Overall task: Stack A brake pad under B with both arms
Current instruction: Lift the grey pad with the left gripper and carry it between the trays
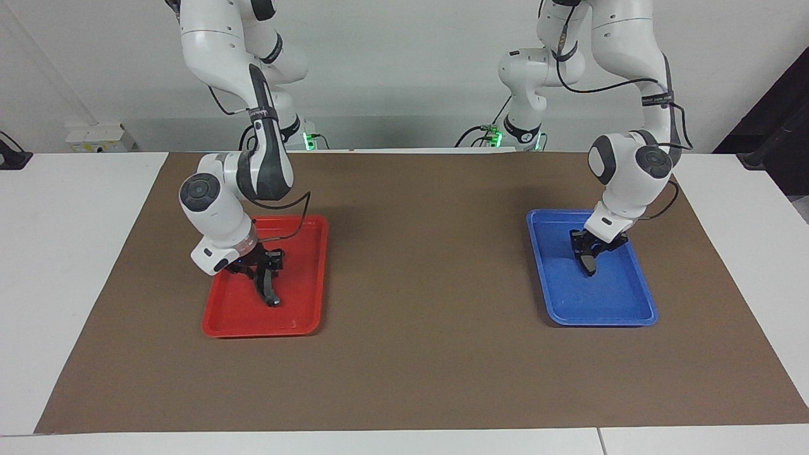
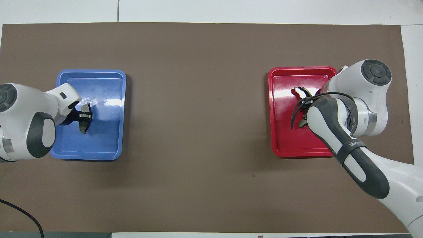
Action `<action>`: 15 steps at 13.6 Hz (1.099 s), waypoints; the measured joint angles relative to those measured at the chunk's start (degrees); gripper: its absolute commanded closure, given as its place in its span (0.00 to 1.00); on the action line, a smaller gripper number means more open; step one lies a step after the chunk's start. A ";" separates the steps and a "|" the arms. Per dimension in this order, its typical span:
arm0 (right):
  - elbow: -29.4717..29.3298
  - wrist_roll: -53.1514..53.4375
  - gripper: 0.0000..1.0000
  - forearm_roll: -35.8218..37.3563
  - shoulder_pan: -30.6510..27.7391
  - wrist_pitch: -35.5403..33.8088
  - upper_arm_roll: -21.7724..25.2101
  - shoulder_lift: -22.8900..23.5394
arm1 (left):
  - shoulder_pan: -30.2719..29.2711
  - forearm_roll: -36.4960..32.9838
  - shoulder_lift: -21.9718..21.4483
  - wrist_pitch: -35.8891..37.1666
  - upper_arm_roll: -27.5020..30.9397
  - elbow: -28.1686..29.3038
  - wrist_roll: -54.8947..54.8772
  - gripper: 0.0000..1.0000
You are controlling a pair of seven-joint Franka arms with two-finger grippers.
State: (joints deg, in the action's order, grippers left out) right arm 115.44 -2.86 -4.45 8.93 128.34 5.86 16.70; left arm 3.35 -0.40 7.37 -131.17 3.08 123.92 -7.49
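The short A brake pad hangs on edge in my left gripper, low over the blue tray. In the overhead view the left gripper is shut on the lens-shaped pad over the blue tray. The long curved pad B lies between my right gripper's open fingers, in the red tray. In the overhead view the right arm hides most of B; both ends show in the red tray. I cannot tell whether pad A touches its tray's floor.
A brown mat covers the table between the two trays. White table surface borders the mat at both ends. A black cable lies at the mat's corner nearest the left arm.
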 measured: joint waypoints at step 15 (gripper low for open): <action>-1.55 -1.09 1.00 0.00 -0.02 -1.44 0.00 0.02 | 1.85 -3.68 2.29 10.73 -30.72 -17.75 44.06 0.99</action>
State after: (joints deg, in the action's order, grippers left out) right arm 113.89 -3.95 -4.45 8.91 126.91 5.87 16.73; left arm 5.20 -4.08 9.67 -120.44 -27.64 106.17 36.56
